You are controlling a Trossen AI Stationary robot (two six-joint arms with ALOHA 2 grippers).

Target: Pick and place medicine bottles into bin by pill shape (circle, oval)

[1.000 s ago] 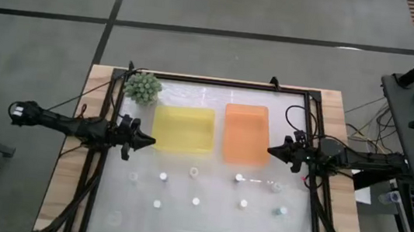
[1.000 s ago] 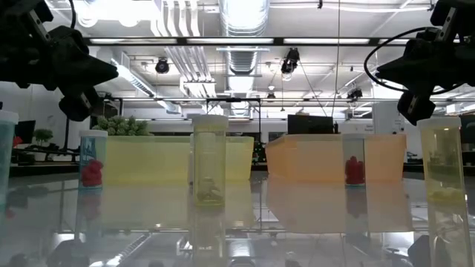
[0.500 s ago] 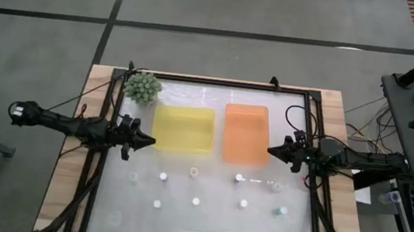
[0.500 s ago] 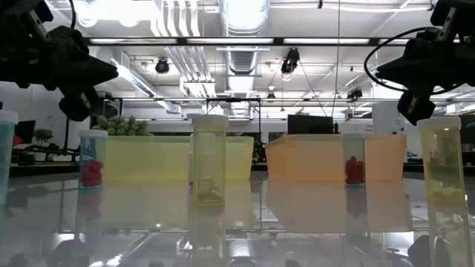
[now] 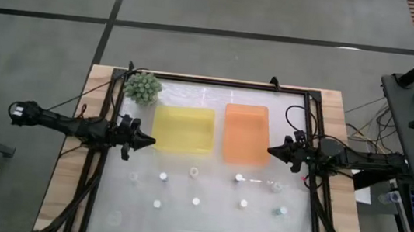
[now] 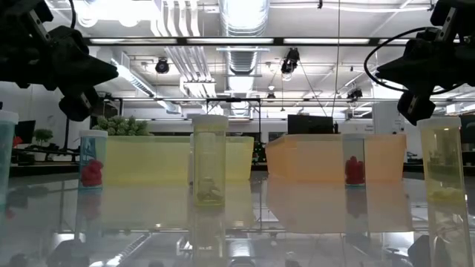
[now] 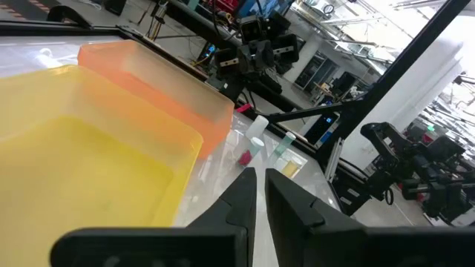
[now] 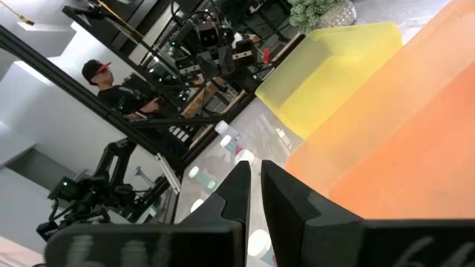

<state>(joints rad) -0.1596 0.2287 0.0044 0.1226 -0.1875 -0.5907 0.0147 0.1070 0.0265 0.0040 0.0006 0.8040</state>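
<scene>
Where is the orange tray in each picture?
High view: the orange tray sits right of centre.
Low view: right half, behind a bottle with red pills.
Left wrist view: upper middle, beyond the yellow tray.
Right wrist view: fills the right side.
Shared landmark: the yellow tray right beside it in every view.

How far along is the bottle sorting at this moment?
Nothing looks sorted: the yellow bin and orange bin hold no bottles. Nothing is in hand: the left gripper and right gripper hover shut and empty beside the bins. The medicine bottles all stand on the table, still to sort.
</scene>
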